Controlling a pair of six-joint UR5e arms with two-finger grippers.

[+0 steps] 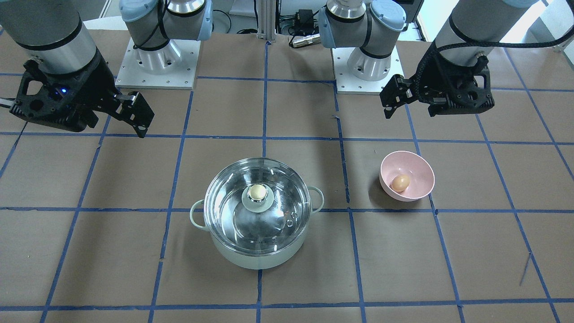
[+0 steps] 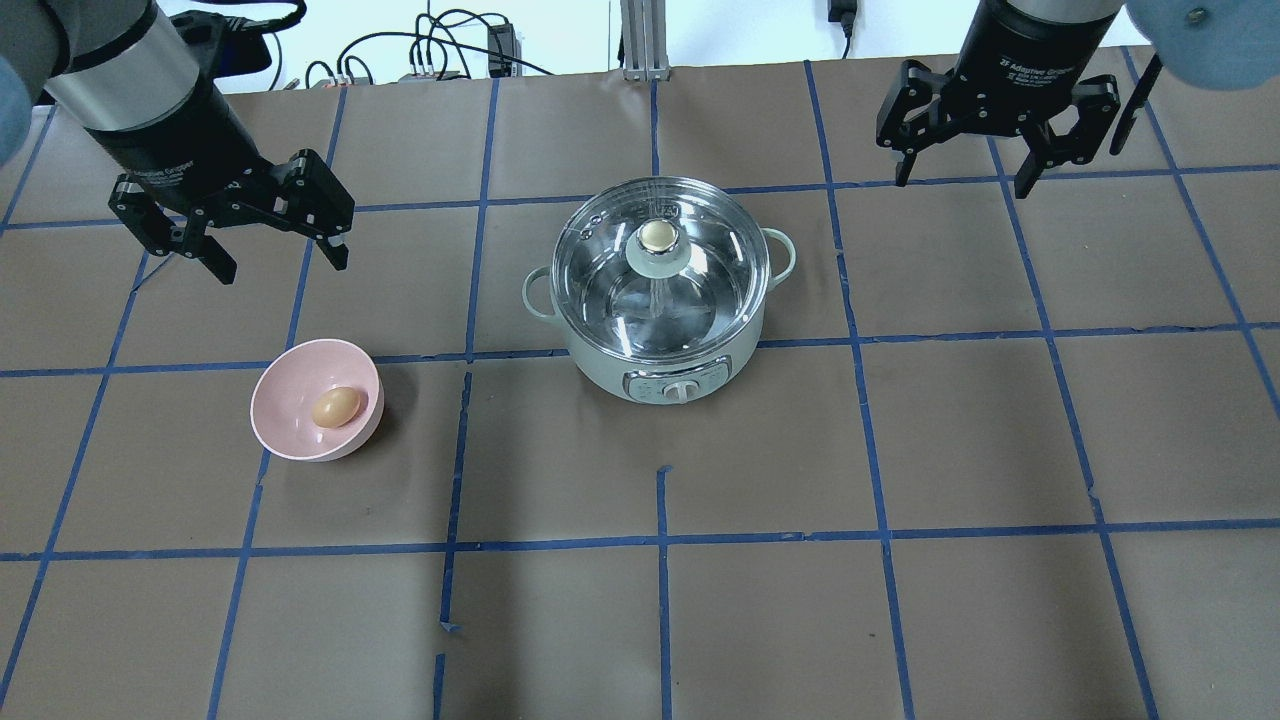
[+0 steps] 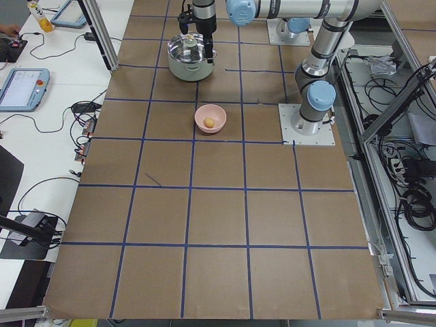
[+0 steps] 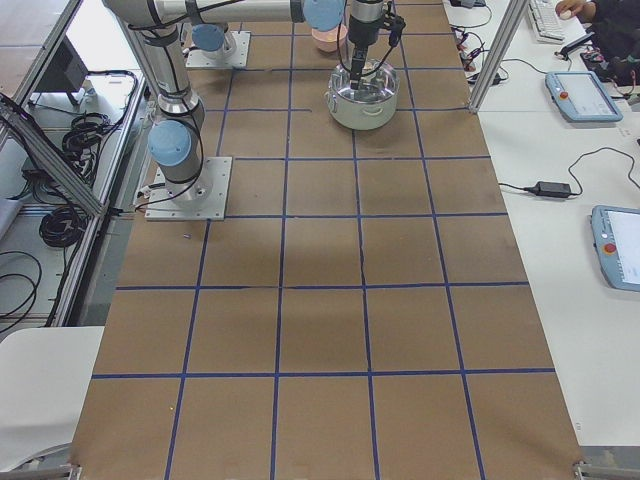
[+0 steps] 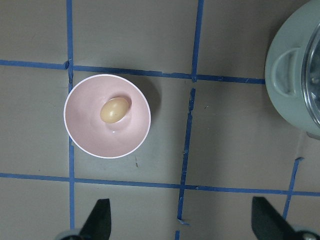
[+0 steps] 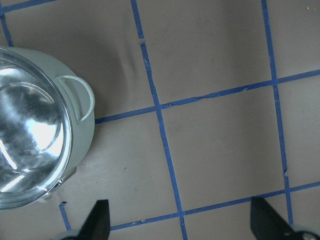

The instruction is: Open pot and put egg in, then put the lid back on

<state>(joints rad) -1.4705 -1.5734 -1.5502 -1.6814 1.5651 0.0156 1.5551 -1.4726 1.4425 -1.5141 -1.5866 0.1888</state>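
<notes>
One egg bowled, pot lidded

Egg (image 2: 337,407) lies in the pink bowl (image 2: 283,436) below the left jaws, which are spread wide. Lid (image 2: 700,262) sits on pot (image 2: 600,362), between both pairs; the right jaws are likewise apart. Wrist print: "2F Adaptive Gripper".

The desk (image 2: 900,620) is covered edge to edge in brown paper, marked into squares by blue tape lines (image 2: 660,540). Past its front edge, a white bench (image 3: 48,163) carries a grey teach pendant (image 3: 22,88), and an aluminium post (image 3: 99,34) rises near the far corner. The same white bench (image 4: 560,320) holds a black power brick (image 4: 553,188). Beyond the back edge lie bundles of black cables (image 3: 412,197). The lighting is even and shadows are soft.
</notes>
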